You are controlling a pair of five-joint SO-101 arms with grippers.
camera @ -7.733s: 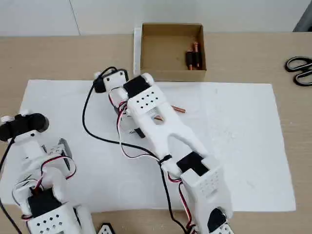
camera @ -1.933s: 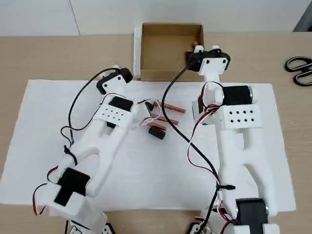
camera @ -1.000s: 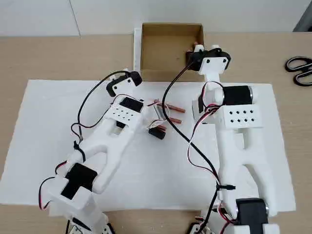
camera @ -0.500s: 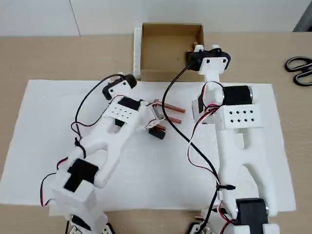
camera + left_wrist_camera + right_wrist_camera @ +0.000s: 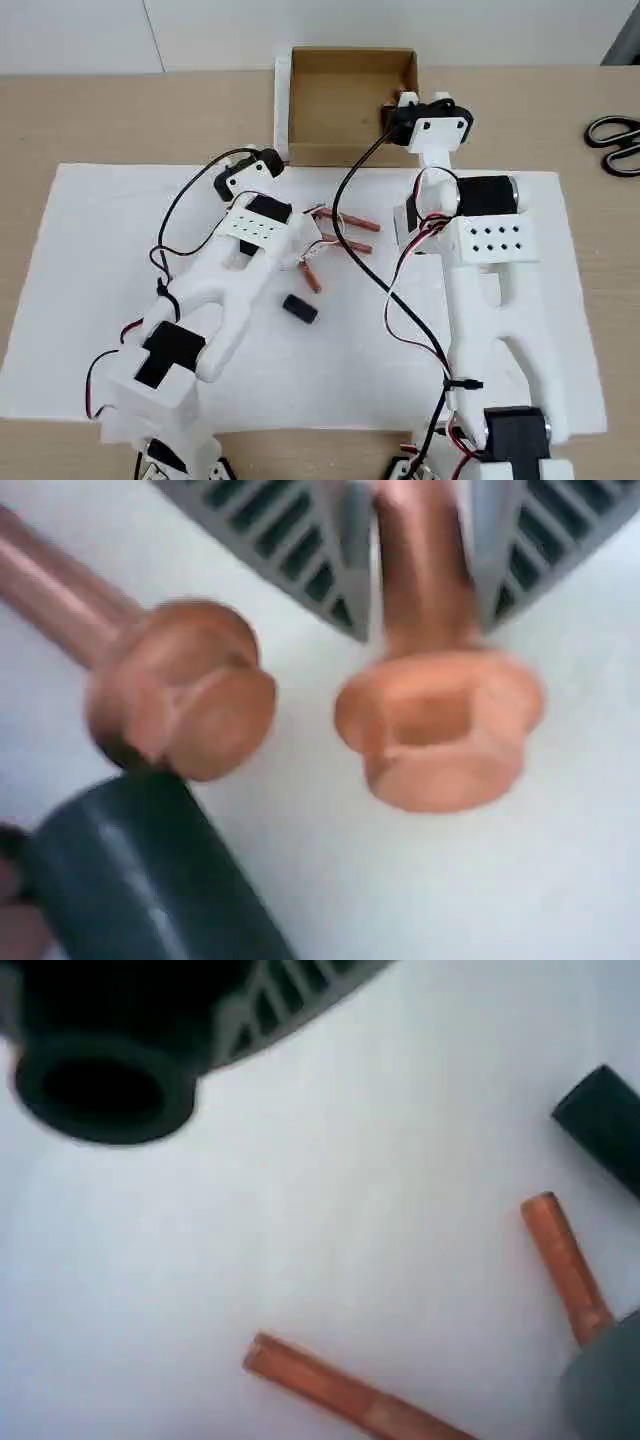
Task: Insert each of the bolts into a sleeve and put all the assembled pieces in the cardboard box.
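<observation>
My left tool (image 5: 418, 575) now pinches a bolt (image 5: 437, 725) by its shank. The loose sleeve (image 5: 299, 309) has slid clear of the pile onto the white sheet (image 5: 500, 300). My right tool (image 5: 130, 1020) grips a second sleeve (image 5: 100, 1085), so mating looks next.

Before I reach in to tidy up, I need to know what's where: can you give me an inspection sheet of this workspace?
surface: wooden table with a white sheet on it.
job's things: cardboard box holds two assembled pieces, partly hidden by the right arm; loose bolts and a loose sleeve lie on the sheet.
clutter: scissors on the bare table.
end effectors: left end effector is shut on a bolt; right end effector is shut on a black sleeve.
cables: black cable hangs above the loose bolts.
surroundings: pale backdrop beyond the table.
</observation>
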